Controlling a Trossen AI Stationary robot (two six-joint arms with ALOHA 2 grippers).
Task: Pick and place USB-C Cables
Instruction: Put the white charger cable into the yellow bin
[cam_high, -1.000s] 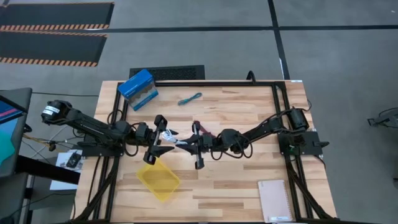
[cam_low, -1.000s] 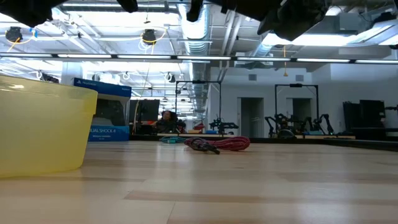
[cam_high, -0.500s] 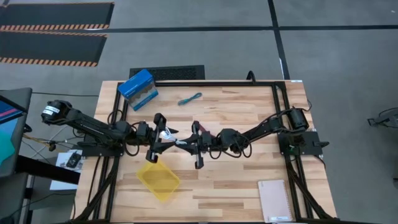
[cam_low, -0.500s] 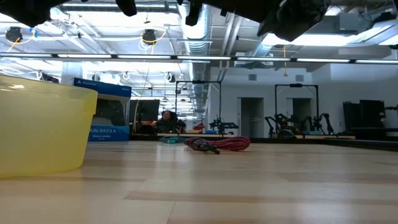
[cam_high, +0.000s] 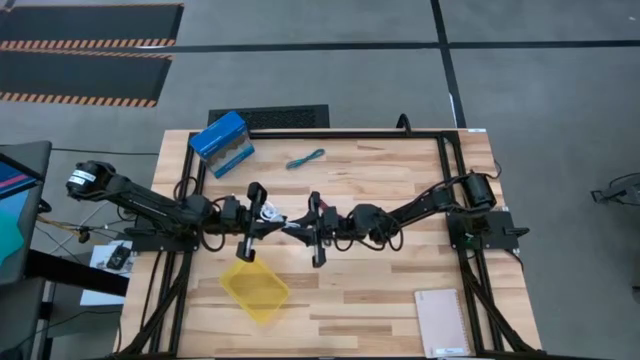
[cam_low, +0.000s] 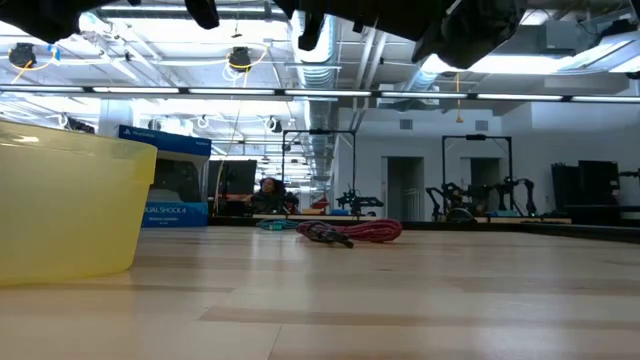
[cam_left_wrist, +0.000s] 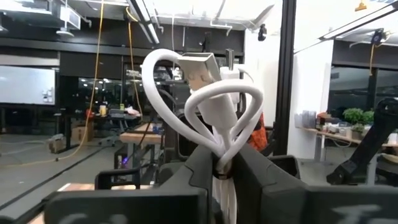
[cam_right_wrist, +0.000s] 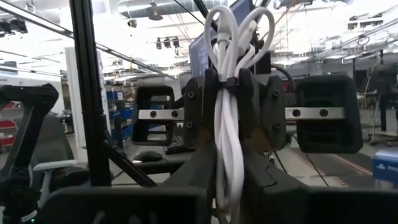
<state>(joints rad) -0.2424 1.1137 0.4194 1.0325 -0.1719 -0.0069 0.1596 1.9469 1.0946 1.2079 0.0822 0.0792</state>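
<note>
Both grippers are close together mid-counter. Left gripper (cam_high: 262, 222) and right gripper (cam_high: 312, 228) each clamp the white cable (cam_left_wrist: 214, 112) between them, aloft. Risk: a mistimed release drops it short of the yellow tray (cam_high: 255, 290), near-left.

The right tool (cam_high: 300, 225) has stayed close to the left tool (cam_high: 268, 222); now both are clamped on the white cable (cam_high: 283, 224).
</note>
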